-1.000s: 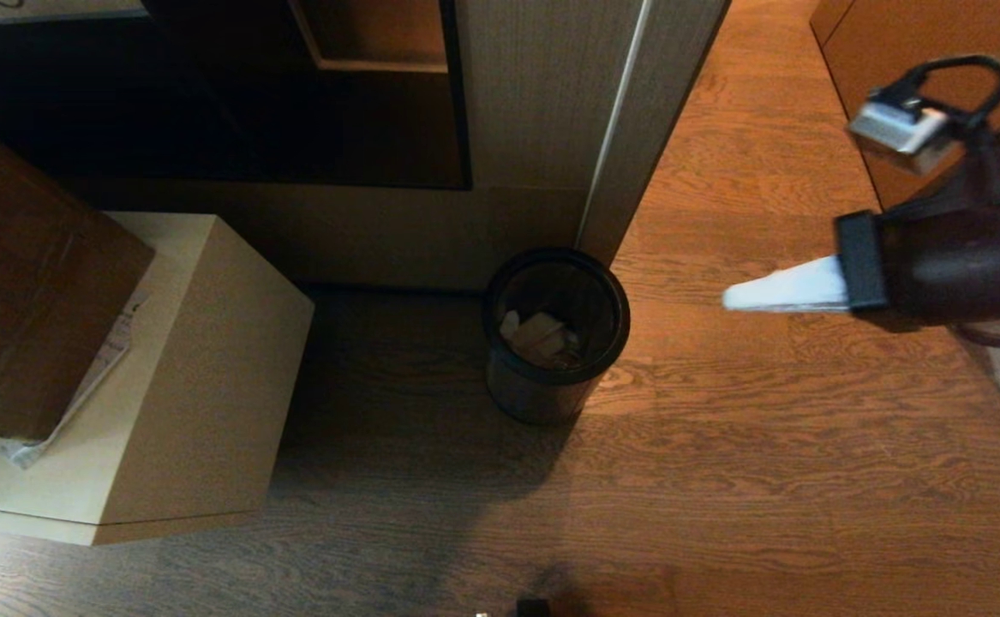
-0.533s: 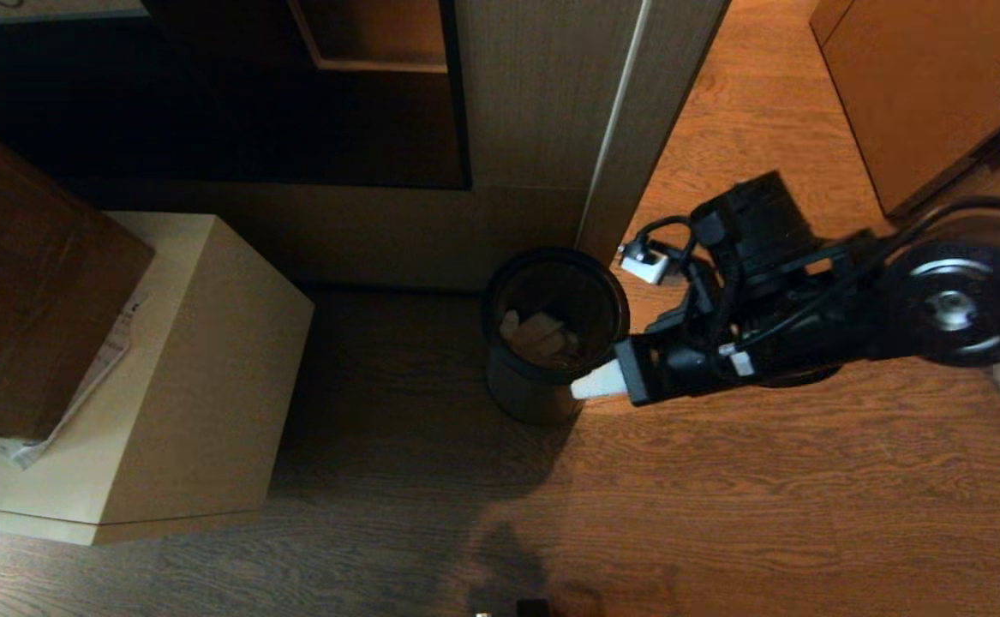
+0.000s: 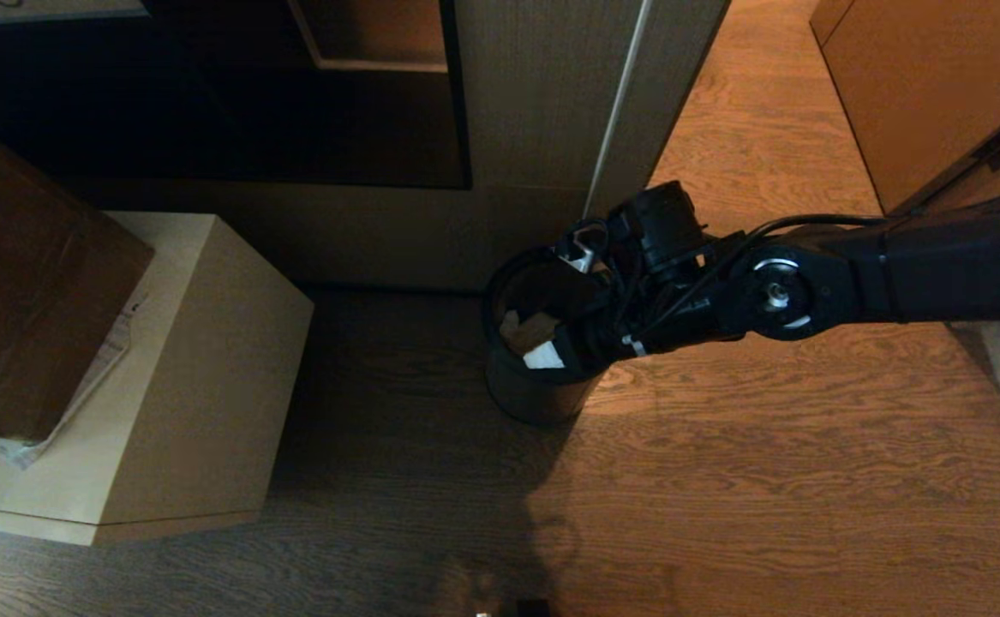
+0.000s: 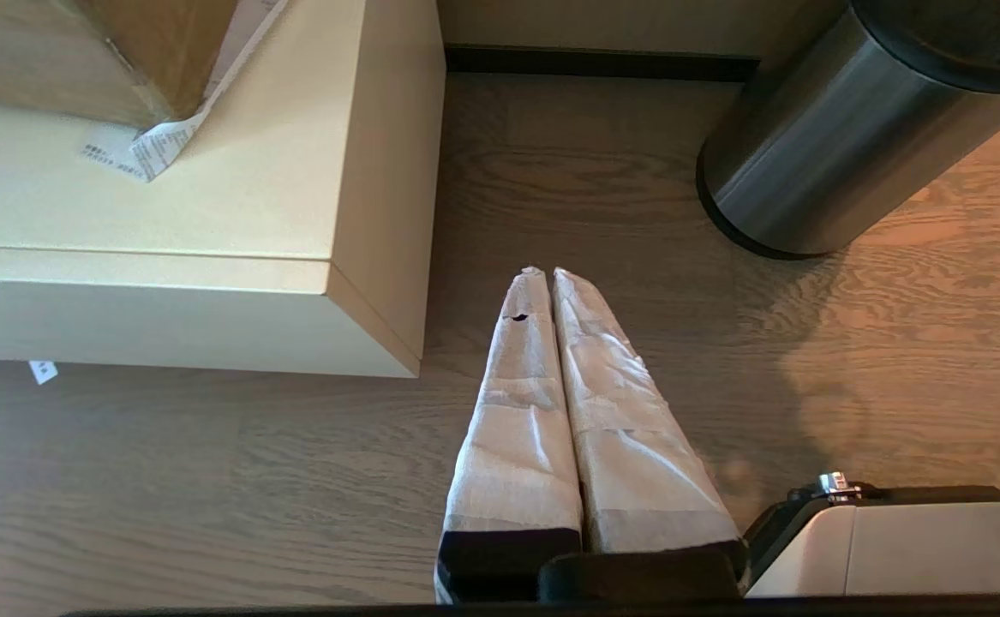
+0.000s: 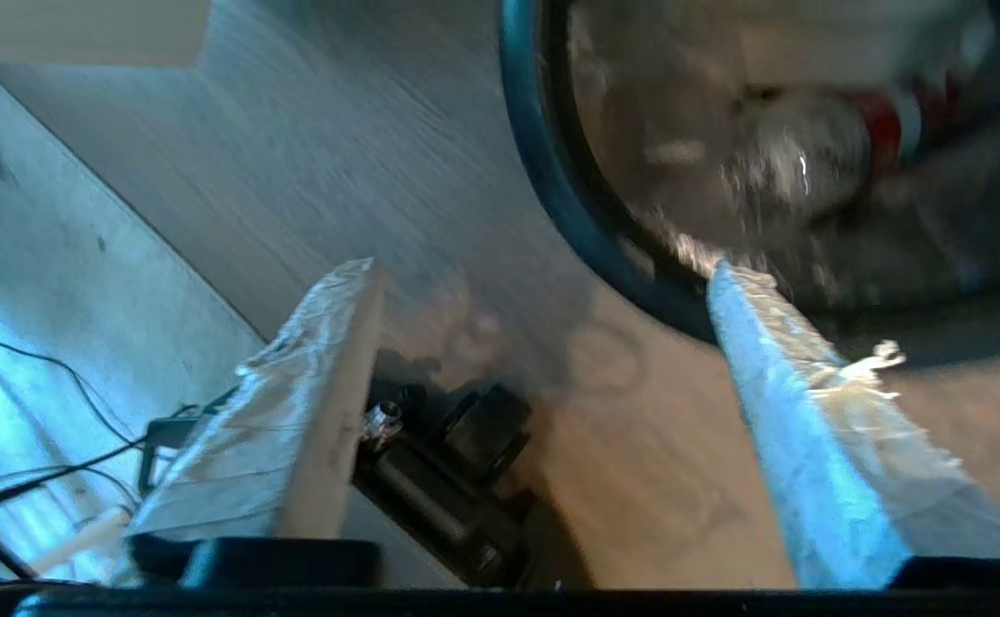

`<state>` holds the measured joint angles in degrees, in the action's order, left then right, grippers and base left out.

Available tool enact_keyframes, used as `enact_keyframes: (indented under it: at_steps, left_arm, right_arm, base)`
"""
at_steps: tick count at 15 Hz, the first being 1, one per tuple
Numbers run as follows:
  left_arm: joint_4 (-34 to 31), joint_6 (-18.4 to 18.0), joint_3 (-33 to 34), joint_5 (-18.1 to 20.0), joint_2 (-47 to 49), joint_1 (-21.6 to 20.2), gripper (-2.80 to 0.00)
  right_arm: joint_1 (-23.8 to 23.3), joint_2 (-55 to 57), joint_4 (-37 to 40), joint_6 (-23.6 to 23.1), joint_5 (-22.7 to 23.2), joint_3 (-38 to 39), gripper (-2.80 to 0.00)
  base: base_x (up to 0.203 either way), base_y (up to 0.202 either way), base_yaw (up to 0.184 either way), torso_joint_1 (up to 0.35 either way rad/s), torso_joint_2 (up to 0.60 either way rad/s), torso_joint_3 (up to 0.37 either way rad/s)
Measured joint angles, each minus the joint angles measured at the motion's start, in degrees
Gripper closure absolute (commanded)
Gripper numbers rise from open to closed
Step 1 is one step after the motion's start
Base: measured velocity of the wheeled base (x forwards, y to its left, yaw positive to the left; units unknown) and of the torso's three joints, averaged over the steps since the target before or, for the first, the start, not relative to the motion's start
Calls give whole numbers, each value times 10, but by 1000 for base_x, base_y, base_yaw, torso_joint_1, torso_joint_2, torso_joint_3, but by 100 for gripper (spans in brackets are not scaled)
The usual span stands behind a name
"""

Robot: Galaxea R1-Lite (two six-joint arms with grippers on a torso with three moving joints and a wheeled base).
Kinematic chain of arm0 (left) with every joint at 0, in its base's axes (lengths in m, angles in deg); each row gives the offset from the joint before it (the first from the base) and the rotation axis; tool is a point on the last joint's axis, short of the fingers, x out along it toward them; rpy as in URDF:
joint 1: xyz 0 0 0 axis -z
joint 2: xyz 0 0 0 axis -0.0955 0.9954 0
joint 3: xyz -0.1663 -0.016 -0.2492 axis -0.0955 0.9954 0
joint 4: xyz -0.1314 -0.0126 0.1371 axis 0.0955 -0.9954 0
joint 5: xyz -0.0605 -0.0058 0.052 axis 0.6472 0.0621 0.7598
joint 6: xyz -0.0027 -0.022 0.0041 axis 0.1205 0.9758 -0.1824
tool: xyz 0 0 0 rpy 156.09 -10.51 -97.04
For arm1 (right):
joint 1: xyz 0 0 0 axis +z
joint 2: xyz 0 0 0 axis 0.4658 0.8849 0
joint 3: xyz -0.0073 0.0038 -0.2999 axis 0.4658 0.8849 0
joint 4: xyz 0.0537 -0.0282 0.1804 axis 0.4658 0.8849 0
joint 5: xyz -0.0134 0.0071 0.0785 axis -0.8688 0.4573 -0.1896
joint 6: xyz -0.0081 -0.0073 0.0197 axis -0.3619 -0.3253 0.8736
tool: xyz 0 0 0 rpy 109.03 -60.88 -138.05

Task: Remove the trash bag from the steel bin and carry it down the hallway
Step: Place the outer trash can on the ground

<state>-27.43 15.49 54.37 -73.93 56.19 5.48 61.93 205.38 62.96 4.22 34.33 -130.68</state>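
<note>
The right gripper (image 5: pixel 542 274) stands wide open and holds nothing: in the right wrist view its two taped fingers (image 5: pixel 817 403) are spread far apart, one tip reaching the black rim of the steel bin (image 3: pixel 542 394), the other out over the wooden floor (image 3: pixel 765 480); whether the tip actually touches the rim cannot be told. In the head view the right arm reaches in from the right, and the right gripper (image 3: pixel 551 338) sits over the bin's mouth at the side nearer that arm. The trash bag (image 5: pixel 765 171) lies inside the bin, a thin crinkled film with pale scraps and a bit of red showing through it. The bin stands on the floor close to the corner of a wall panel (image 3: pixel 542 111), with a pale box (image 3: pixel 200 368) well to its left. The left gripper (image 4: pixel 551 283) hangs high over the floor in front of that box and the bin, fingers pressed together and empty.
</note>
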Motion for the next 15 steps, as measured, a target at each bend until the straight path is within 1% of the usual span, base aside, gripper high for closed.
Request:
enact_keyframes:
  at_steps: [1,3,4,6,11,15]
  left_arm:
    - [0,0,0,0,0,0,0]
    - [0,0,0,0,0,0,0]
    - [0,0,0,0,0,0,0]
    - [0,0,0,0,0,0,0]
    - [0,0,0,0,0,0,0]
    - [0,0,0,0,0,0,0]
  right_arm:
    - [2,10,-3,-13,-2,-9,-280]
    - [6,30,-9,-61,-5,-25,-280]
    - [7,37,-9,-72,-6,-28,-280]
    - [14,46,-12,-76,-6,-30,-280]
    - [16,78,-60,-77,-10,-65,-280]
    - [18,118,-76,-78,-22,-75,-280]
  base:
    - [0,0,0,0,0,0]
    - [0,0,0,0,0,0]
    - [0,0,0,0,0,0]
    - [0,0,0,0,0,0]
    - [0,0,0,0,0,0]
    - [0,0,0,0,0,0]
